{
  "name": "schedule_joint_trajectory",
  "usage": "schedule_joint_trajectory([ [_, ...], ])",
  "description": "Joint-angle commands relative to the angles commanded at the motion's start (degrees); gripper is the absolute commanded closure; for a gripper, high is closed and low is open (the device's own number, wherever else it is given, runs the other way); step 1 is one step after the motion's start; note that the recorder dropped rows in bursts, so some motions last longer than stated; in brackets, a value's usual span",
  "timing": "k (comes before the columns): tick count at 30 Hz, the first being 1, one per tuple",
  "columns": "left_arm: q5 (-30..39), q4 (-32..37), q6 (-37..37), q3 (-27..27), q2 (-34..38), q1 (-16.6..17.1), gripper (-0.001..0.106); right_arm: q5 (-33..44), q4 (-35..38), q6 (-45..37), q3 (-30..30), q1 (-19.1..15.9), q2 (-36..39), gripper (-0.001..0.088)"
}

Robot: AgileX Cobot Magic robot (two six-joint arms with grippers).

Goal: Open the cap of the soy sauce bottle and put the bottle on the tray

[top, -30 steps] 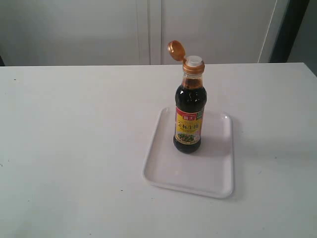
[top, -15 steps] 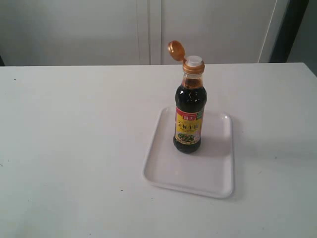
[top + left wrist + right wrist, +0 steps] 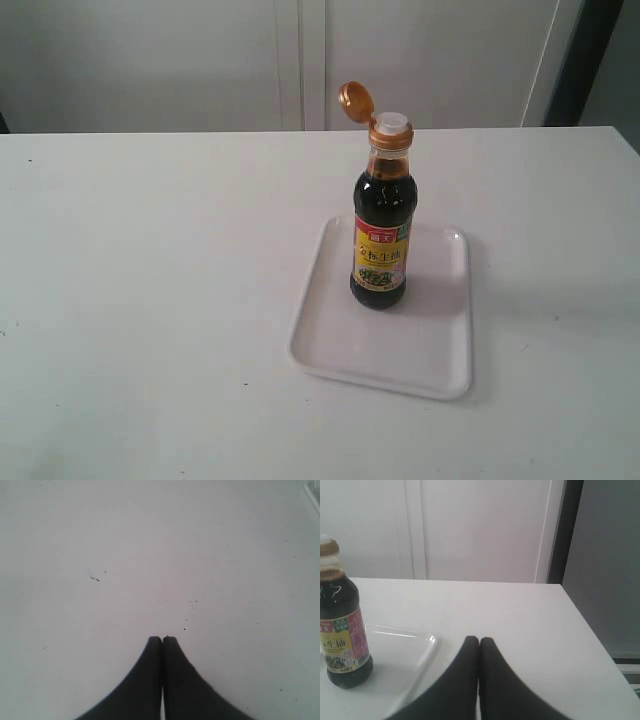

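Bottle (image 3: 381, 235): standing upright on the tray (image 3: 330, 350), toward its far half, touching nothing else; dark liquid filling it up to the neck; label facing the exterior camera. In the right wrist view the bottle (image 3: 341, 625) is showing beside the tray's clear-looking rim (image 3: 427, 647).

Cap (image 3: 354, 101): flipped open, tilting up and to the left of the white spout (image 3: 392, 123), hanging on at its hinge.

Tray: lying flat on the desk (image 3: 140, 290), right of centre.

Left gripper (image 3: 162, 640): fingers pressing together, holding nothing, hovering over bare desk; a corner of the tray (image 3: 312, 492) is just showing at the edge of its view.

Right gripper (image 3: 479, 640): fingers pressing together, holding nothing, sitting apart from the bottle, over the desk beside the tray.

Neither gripper is appearing in the exterior view
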Motion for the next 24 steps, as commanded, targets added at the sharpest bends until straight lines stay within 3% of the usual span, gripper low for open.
schedule_joint_trajectory([
  [14, 0.00, 0.00, 0.00, 0.00, 0.00, 0.00, 0.105, -2.18, -0.14, 0.00, 8.90, 0.00, 0.00, 0.0868],
  [24, 0.00, 0.00, 0.00, 0.00, 0.00, 0.00, 0.105, -1.55, -0.24, 0.00, 8.90, 0.00, 0.00, 0.0868],
])
